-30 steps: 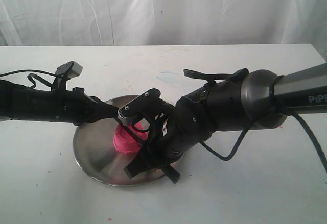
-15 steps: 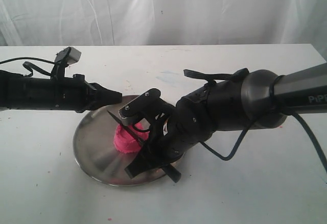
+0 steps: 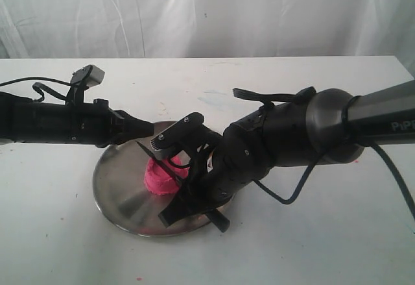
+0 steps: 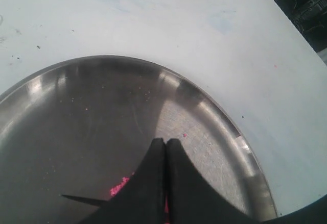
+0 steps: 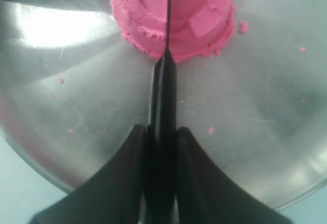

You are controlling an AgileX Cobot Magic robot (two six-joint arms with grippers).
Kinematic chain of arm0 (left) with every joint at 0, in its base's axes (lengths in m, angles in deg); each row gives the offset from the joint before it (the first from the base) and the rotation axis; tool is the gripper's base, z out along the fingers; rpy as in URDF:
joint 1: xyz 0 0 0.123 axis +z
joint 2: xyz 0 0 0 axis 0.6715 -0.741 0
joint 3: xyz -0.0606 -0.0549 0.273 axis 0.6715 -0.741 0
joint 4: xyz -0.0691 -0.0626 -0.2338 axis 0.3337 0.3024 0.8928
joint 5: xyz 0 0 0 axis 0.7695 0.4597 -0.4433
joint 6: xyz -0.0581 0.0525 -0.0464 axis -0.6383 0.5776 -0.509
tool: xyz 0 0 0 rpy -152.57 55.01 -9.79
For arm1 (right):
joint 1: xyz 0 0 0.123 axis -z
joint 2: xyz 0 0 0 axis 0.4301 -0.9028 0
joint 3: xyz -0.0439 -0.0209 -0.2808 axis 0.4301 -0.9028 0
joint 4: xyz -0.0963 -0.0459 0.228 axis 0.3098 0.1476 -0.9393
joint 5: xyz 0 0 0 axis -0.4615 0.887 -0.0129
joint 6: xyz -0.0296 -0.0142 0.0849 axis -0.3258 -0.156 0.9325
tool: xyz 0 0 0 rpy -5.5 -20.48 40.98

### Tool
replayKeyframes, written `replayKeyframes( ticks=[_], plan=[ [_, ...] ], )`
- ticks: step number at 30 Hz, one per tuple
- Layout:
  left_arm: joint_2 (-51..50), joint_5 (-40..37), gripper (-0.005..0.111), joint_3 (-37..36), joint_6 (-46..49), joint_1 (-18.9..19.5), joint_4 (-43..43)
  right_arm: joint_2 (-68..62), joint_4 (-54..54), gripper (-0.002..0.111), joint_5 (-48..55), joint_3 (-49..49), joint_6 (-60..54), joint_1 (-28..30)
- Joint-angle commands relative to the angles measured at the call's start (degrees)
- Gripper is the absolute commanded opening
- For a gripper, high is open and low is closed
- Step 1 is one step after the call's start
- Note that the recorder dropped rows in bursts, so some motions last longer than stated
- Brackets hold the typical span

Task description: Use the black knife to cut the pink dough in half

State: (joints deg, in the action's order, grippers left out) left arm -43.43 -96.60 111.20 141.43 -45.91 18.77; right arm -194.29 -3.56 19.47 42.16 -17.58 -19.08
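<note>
Knife (image 5: 162, 96) in right end effector (image 5: 158, 147), blade lengthwise across pink dough (image 5: 176, 15).

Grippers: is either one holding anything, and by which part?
The right gripper holds the black knife by its handle. The left gripper is shut, holding nothing.

Shiny steel plate (image 5: 265, 132), crumbly pink dough (image 5: 199, 15)

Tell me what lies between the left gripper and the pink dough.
The knife blade and bare steel plate separate left gripper and pink dough in the exterior view.
</note>
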Motion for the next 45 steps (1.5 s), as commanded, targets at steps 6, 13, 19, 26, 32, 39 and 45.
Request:
replayKeyframes(
  ticks=[6, 13, 19, 26, 32, 39, 45],
  plan=[
    [-1.76, -0.62, 0.0, -0.22, 0.41, 0.13, 1.31, 0.08, 0.15, 0.0, -0.35, 0.09, 0.7, -0.09],
    [-3.77, -1.12, 0.0, -0.22, 0.41, 0.13, 1.31, 0.08, 0.29, 0.0, -0.35, 0.09, 0.96, -0.09],
    [-3.77, -0.5, 0.0, -0.22, 0.41, 0.13, 1.31, 0.08, 0.29, 0.0, -0.47, 0.09, 0.97, -0.09],
    [-4.42, 0.1, 0.0, -0.22, 0.41, 0.13, 1.31, 0.08, 0.29, 0.0, -0.47, 0.09, 0.97, -0.09],
    [-5.73, -0.12, 0.0, -0.22, -0.08, 0.13, 1.31, 0.08, 0.29, 0.0, -0.47, 0.09, 0.97, -0.09],
    [-5.73, -1.11, 0.0, -0.22, -0.08, 0.13, 1.31, 0.08, 0.29, 0.0, -0.47, 0.09, 0.97, -0.09],
    [-5.73, -0.51, 0.0, -0.22, -0.08, 0.13, 1.31, 0.5, 0.29, 0.0, -0.35, 0.09, 0.86, -0.09]
  ],
)
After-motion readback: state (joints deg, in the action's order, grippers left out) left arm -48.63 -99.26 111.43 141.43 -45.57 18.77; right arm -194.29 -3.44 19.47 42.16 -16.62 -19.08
